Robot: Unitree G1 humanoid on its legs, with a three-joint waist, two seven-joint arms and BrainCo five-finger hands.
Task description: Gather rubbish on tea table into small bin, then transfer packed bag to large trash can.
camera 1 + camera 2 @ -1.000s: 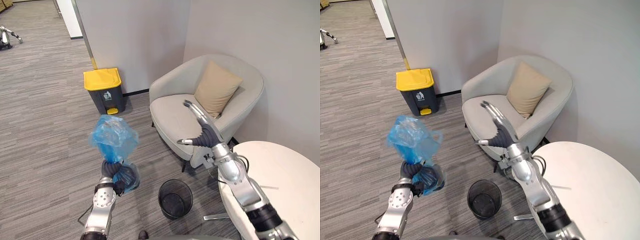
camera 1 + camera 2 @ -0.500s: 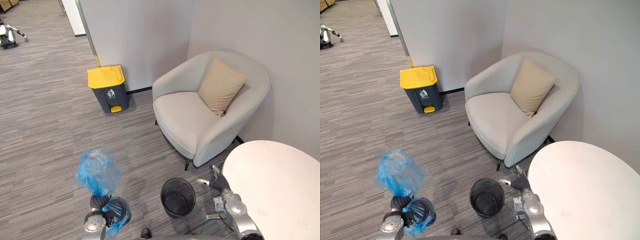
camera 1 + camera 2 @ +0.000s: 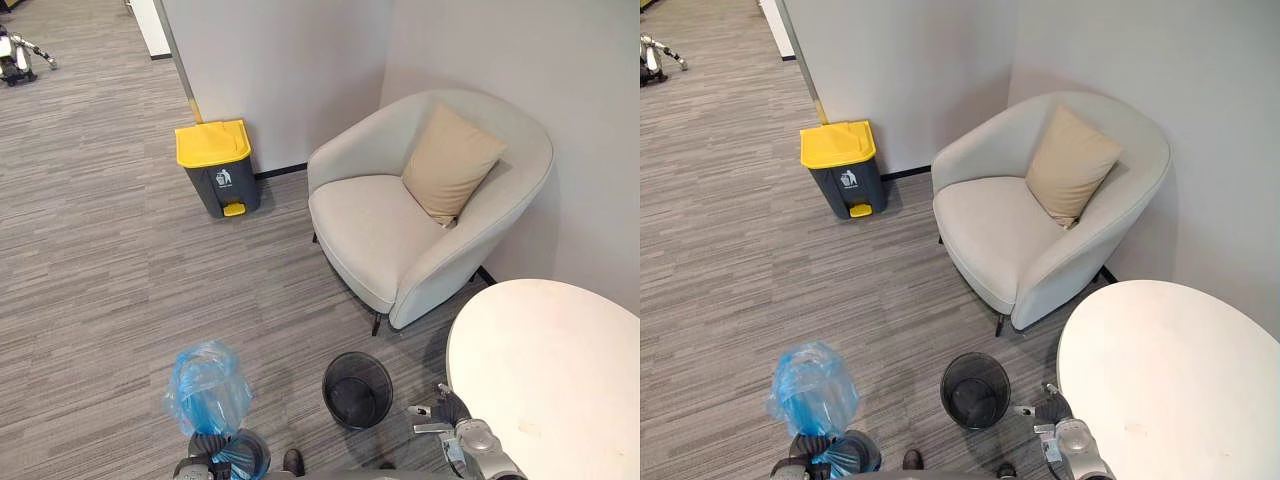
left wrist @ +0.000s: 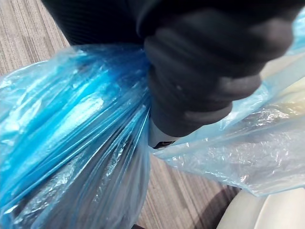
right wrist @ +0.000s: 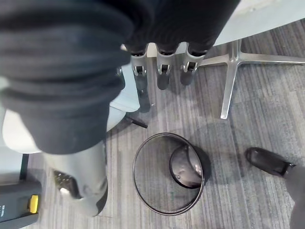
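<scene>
left eye view: the bag (image 3: 205,385), blue and bunched, hangs low on the robot's left over the carpet. it is well apart from the can (image 3: 217,167) with the yellow lid at the far wall. the left hand (image 3: 205,450) sits just under the bunched top, at the bag's neck. the bin (image 3: 357,389) stands on the floor between the bag and the table (image 3: 560,400), near the chair (image 3: 390,225). the right hand (image 3: 447,410) is low by the table edge, near the bin.

right eye view: same layout. the table top reads plain white where you can see it.

left wrist view: you have the left hand clenched round the bag's neck, with plastic spreading out on both sides of the grip.

right wrist view: the fingers (image 5: 162,76) are straight and grasp nothing, hanging above the bin. the mesh shows no liner inside.

progress, as a judgement: gathering looks done, and the bag is packed and out of the bin. what's left is the transfer. you need to carry the bag across the carpet to the can, get the lid up, likely by its yellow pedal, and drop the bag in. keep the neck pinched so the bag doesn't slip.
</scene>
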